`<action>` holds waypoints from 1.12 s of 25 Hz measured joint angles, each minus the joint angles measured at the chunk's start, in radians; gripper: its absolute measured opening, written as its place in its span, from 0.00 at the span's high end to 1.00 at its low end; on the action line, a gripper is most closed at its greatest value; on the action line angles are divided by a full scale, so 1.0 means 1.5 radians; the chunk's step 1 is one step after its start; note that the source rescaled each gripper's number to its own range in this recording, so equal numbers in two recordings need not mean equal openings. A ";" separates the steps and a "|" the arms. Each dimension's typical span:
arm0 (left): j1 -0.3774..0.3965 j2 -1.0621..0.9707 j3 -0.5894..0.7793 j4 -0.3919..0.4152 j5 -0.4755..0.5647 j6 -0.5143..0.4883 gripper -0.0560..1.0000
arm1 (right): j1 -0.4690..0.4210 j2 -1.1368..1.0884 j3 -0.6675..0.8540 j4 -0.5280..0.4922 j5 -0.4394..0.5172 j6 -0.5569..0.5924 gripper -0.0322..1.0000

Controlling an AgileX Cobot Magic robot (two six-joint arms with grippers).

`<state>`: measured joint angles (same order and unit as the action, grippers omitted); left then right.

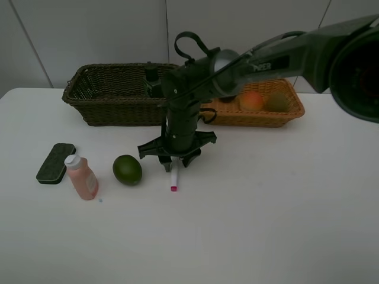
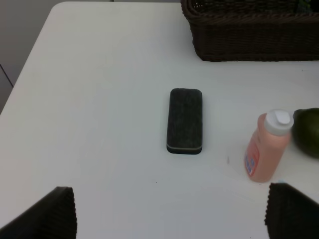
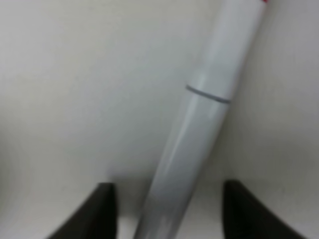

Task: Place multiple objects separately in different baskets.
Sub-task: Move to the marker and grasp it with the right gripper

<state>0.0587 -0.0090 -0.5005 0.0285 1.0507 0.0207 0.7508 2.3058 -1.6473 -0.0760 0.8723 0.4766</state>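
So, table [image 1: 266, 225]: smooth, matt white top with a rounded corner, lit evenly.
Room: pale grey wall panels [image 1: 89, 35] stand behind the table's far edge.
Dark basket [image 1: 106, 94]: rectangular, brown-green wicker, deep, open weave; at the back left. A dark green pump bottle [image 1: 152, 80] stands upright in its right end.
Light basket [image 1: 260, 115]: rectangular, orange-tan wicker, shallower; just beside the dark one, back right. An orange-red peach [image 1: 251, 100] and a brown kiwi [image 1: 277, 102] lie in it side by side; the arm hides the rest.
Eraser [image 2: 185, 121]: flat, dark green felt block with rounded corners, lying on the table at front left.
Pink bottle [image 2: 266, 145]: glossy plastic with a white cap, upright, between the eraser and the green fruit [image 1: 127, 170], a smooth egg-shaped oval.
Marker [image 3: 209, 99]: slim white barrel with a pink tip, lying flat on the table right of the fruit.
Right gripper [image 1: 173, 164]: pointed straight down over the marker; its dark fingers [image 3: 99, 209] straddle the barrel, a strip of table showing on each side, not clenched.
Left gripper [image 2: 169, 214]: ribbed black fingers [image 2: 55, 214] spread wide above the table near the eraser, holding nothing.
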 joint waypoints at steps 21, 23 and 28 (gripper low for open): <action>0.000 0.000 0.000 0.000 0.000 0.000 0.00 | 0.000 0.001 0.000 0.000 -0.001 0.000 0.97; 0.000 0.000 0.000 0.000 0.000 0.000 0.00 | 0.000 0.001 0.000 0.000 -0.001 0.000 0.97; 0.000 0.000 0.000 0.000 0.000 0.000 0.00 | 0.000 0.001 0.000 0.002 0.010 0.000 0.97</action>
<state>0.0587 -0.0090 -0.5005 0.0285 1.0507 0.0207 0.7508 2.3066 -1.6473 -0.0733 0.8875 0.4765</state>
